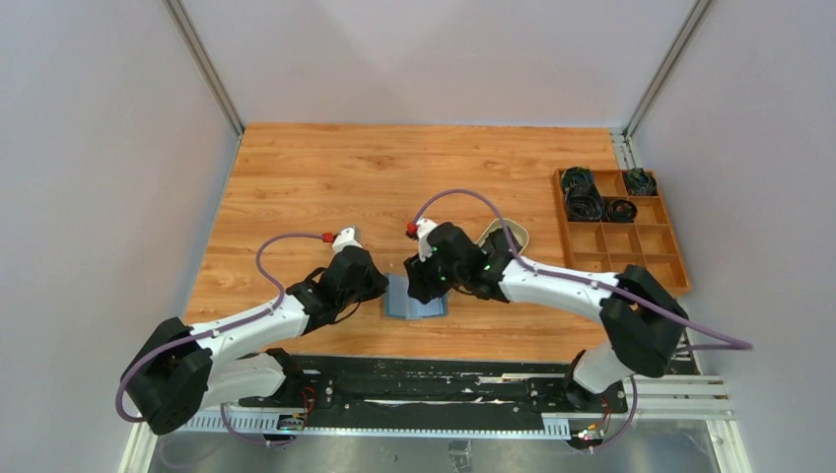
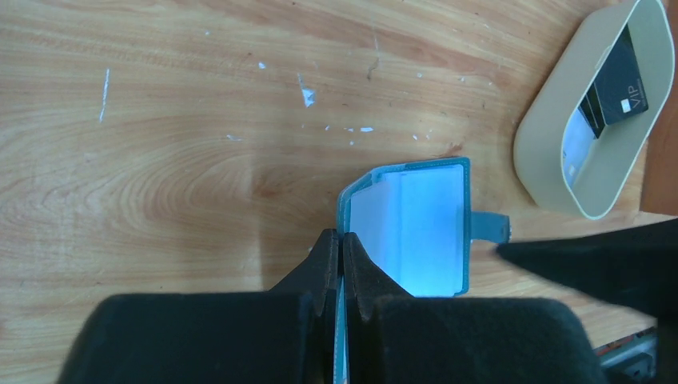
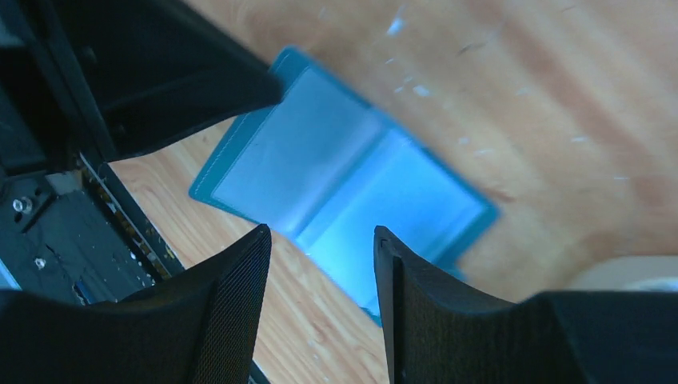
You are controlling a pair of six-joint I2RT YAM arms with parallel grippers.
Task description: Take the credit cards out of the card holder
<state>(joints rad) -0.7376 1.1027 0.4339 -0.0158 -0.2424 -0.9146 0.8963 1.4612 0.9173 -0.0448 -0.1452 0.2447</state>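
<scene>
The wooden table (image 1: 325, 177) has free room across the top of the overhead view. The card holder (image 1: 415, 301) lies open at the bottom middle. Its long side runs left to right, between both arms. Your left gripper (image 2: 341, 240) pinches its left edge tight. Your right gripper (image 3: 320, 236) hangs right over it, jaws apart, holding nothing. The beige tray (image 2: 544, 136) at the upper right of the left wrist view holds a black card (image 2: 628, 80). You can't tell if the pockets hold more.

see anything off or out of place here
Nothing serious: white scuff marks fleck the table beyond the open card holder, which the left gripper pinches by one edge. Cards lie askew in the beige tray.
</scene>
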